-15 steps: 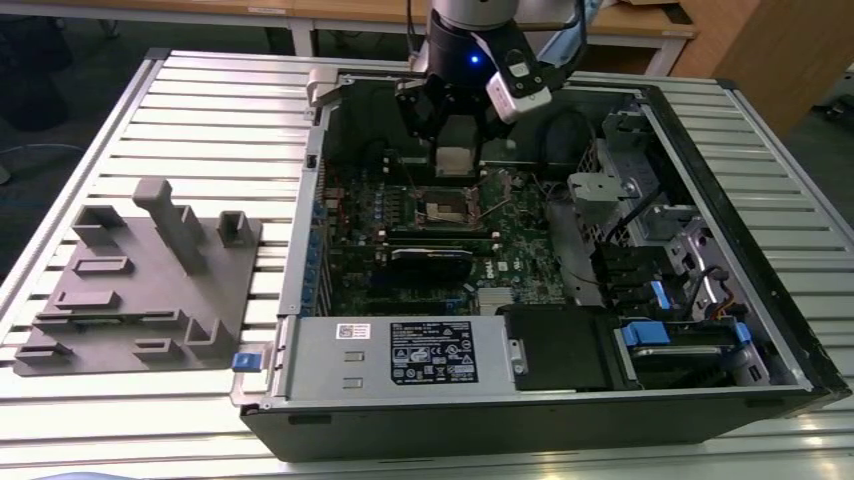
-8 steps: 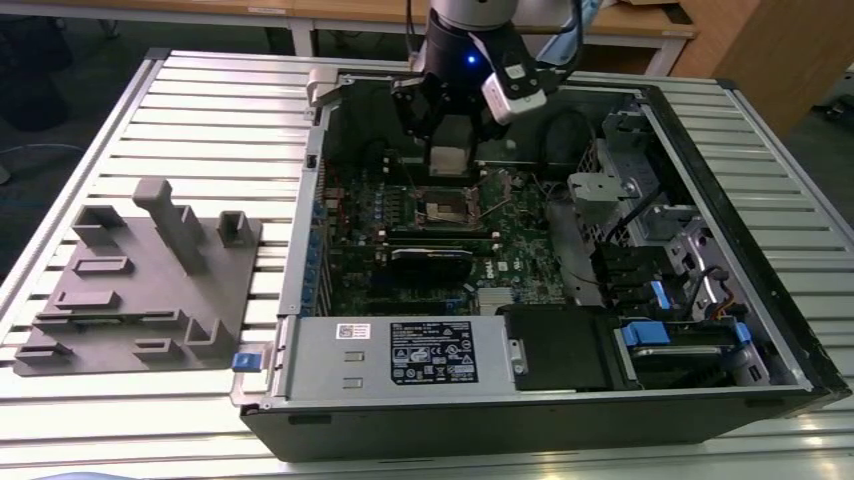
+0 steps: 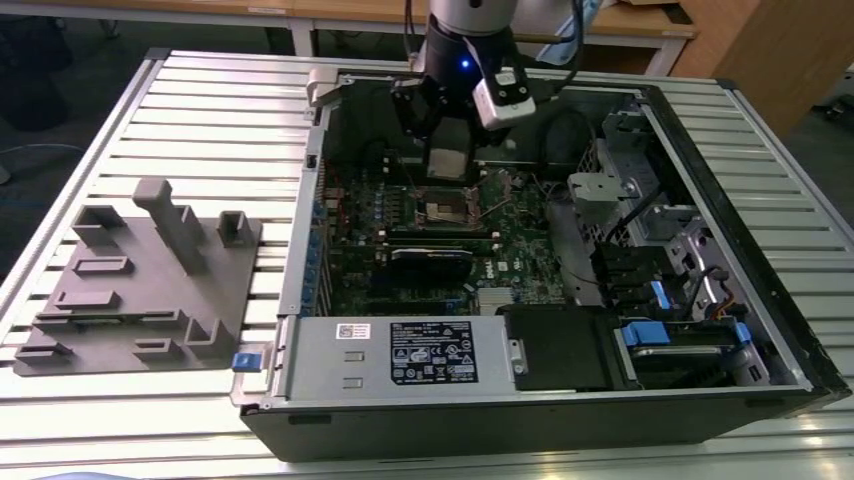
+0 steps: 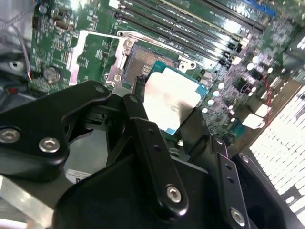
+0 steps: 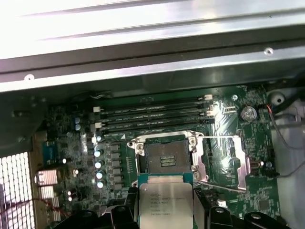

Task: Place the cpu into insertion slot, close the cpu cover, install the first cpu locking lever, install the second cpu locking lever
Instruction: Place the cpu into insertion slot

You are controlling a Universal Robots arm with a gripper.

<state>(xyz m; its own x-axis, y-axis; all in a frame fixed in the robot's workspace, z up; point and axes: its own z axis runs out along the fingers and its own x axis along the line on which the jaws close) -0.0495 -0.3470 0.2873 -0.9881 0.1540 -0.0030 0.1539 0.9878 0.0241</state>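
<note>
gripper (image 4: pixel 167 112): black fingers (image 4: pixel 138 102) clamped on two opposite edges of the cpu
cpu (image 4: pixel 172 95): dull silver top facing the camera, teal-green rim, held tilted, hiding one corner of the insertion slot
insertion slot (image 4: pixel 143 59): dark square socket, uncovered, on the green motherboard (image 4: pixel 95 16)
cpu cover (image 4: pixel 75 59): silver frame swung open, just beside the insertion slot
memory slots (image 4: pixel 190 21): long dark rows along the insertion slot's far side
coin cell battery (image 4: pixel 50 74): beyond the cpu cover from the insertion slot

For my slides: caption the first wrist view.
The claw holds the chip near the open socket on the green board.
</note>
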